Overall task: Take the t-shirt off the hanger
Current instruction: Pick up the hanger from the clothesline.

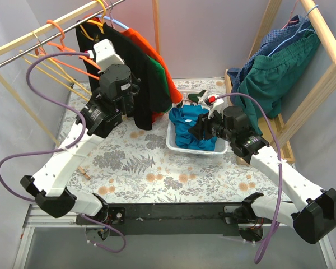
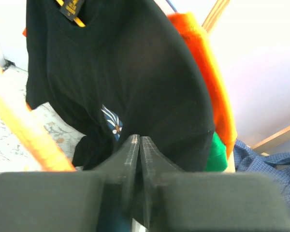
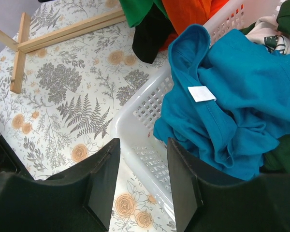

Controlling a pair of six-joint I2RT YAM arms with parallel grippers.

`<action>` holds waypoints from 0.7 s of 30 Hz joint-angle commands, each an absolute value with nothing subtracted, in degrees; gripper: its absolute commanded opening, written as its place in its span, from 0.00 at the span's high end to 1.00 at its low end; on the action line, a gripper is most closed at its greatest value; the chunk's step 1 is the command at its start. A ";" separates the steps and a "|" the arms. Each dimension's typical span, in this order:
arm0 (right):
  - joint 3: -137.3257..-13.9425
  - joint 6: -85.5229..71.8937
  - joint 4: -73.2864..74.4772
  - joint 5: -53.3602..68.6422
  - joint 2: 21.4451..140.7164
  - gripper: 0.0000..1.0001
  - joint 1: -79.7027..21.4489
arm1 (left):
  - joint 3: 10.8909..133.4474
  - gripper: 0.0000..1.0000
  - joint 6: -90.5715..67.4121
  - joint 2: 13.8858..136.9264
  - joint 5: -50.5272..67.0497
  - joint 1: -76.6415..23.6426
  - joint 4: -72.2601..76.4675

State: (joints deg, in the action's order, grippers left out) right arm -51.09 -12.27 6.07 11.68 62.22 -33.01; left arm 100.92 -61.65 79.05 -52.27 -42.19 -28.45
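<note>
**On the rack (image 1: 45, 42), the tee (image 2: 125, 72) hangs above the closed left gripper (image 2: 137, 140)**

The black tee hangs long axis down, with its collar up at the rail. The basket (image 3: 150, 104) sits to the right, and the right gripper (image 3: 142, 142) is over it, jaws apart and empty. The left gripper is the nearer one. It sits low against the tee with its fingers together, and the tee rises up and away from it. Whether cloth is pinched is unclear. The hanger (image 1: 102, 14) is mostly hidden under the collar.
</note>
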 commanded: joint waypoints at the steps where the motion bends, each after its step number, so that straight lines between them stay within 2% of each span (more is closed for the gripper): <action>1: -51.50 -13.27 4.57 10.99 62.22 0.49 -33.13 | 102.99 0.70 -61.26 76.20 -51.08 -42.19 -28.92; 2: -51.59 -13.18 4.48 11.07 62.14 0.49 -33.05 | 104.05 0.64 -61.17 76.64 -50.37 -42.19 -29.00; 3: -51.50 -13.44 4.48 10.99 62.23 0.49 -33.13 | 105.11 0.52 -61.00 77.77 -49.40 -42.19 -29.26; 6: -51.59 -13.71 4.40 11.16 62.49 0.50 -33.13 | 110.03 0.44 -61.08 79.89 -46.76 -42.19 -30.76; 11: -51.50 -13.80 4.57 10.90 62.49 0.50 -33.13 | 116.62 0.41 -61.08 85.95 -45.53 -42.19 -33.75; 21: -50.54 -13.36 4.83 9.93 61.52 0.50 -33.13 | 117.42 0.37 -61.52 91.93 -49.30 -42.19 -33.05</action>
